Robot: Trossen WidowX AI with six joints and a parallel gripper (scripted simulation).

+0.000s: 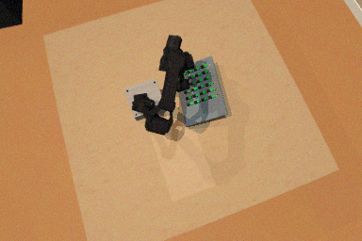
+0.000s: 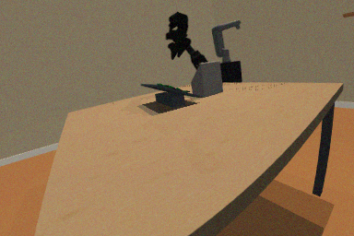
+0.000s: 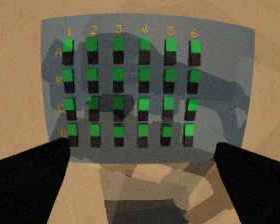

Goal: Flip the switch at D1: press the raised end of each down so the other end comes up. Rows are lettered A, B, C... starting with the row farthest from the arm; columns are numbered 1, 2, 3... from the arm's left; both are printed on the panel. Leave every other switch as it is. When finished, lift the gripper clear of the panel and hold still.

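- Switch D1 — nearest row, leftmost column of the panel, just ahead of the left finger in the wrist view.
- Panel sits mid-desk, toward the far edge as the exterior view shows it.
- Gripper hangs high above the panel's near edge — fingers spread wide, grasping nothing.
- Judgement: D1 lies forward, left and well below; rocker runs near-to-far.
- Raised end not readable.

Matt grey panel, seemingly plastic.
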